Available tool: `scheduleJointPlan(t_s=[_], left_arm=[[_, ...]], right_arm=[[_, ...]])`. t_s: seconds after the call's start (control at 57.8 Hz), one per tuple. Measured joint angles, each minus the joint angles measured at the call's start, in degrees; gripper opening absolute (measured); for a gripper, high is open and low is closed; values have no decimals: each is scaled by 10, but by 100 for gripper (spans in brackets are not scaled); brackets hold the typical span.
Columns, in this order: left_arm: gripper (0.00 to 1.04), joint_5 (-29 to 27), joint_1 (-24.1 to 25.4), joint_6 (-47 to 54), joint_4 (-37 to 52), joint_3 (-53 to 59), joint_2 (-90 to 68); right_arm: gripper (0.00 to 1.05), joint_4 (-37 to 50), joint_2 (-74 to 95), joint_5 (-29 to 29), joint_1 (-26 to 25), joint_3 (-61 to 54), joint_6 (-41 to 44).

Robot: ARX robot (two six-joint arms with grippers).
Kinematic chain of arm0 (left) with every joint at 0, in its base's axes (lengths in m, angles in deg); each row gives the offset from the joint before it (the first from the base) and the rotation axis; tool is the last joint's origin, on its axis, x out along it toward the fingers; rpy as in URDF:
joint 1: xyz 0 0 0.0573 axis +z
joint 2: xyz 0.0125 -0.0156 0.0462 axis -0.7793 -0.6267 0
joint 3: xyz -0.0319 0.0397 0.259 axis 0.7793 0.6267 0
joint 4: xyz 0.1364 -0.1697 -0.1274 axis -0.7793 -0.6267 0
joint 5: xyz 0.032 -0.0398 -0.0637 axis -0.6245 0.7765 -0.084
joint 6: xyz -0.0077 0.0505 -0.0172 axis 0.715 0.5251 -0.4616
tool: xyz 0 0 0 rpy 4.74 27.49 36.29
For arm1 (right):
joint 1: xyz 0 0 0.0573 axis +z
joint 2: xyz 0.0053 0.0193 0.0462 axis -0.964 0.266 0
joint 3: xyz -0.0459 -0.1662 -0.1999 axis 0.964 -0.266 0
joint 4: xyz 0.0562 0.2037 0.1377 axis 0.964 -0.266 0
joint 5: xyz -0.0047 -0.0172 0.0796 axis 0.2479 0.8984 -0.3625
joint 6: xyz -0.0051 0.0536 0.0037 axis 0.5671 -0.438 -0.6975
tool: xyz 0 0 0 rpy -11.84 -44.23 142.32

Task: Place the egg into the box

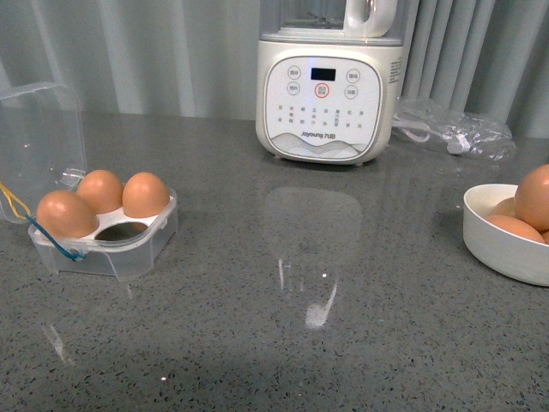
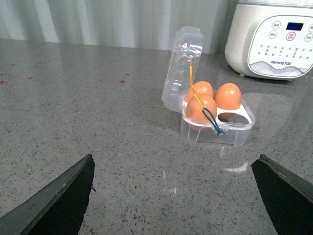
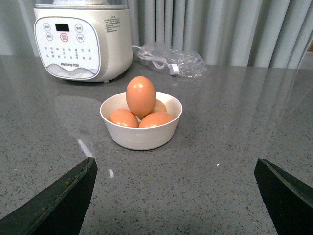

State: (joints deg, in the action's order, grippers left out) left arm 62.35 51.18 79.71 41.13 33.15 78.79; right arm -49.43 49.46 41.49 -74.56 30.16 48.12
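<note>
We see the right end effector (image 3: pixel 176 160) released, its jaws wide apart. The egg (image 3: pixel 141 96) stands upright on other eggs (image 3: pixel 123 118) in the white bowl (image 3: pixel 142 139), ahead of it and not touching. The left end effector (image 2: pixel 175 157), also released, faces the open box (image 2: pixel 217 132) with three eggs (image 2: pixel 228 96).

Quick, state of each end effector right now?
Left end effector: open, holding nothing.
Right end effector: open, holding nothing.
</note>
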Motion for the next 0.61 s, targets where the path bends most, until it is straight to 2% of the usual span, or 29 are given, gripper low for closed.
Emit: scheduleJointPlan(t_s=[0.606], left_arm=[[98, 0, 0, 0, 0, 0, 0]], right_arm=[[98, 0, 0, 0, 0, 0, 0]])
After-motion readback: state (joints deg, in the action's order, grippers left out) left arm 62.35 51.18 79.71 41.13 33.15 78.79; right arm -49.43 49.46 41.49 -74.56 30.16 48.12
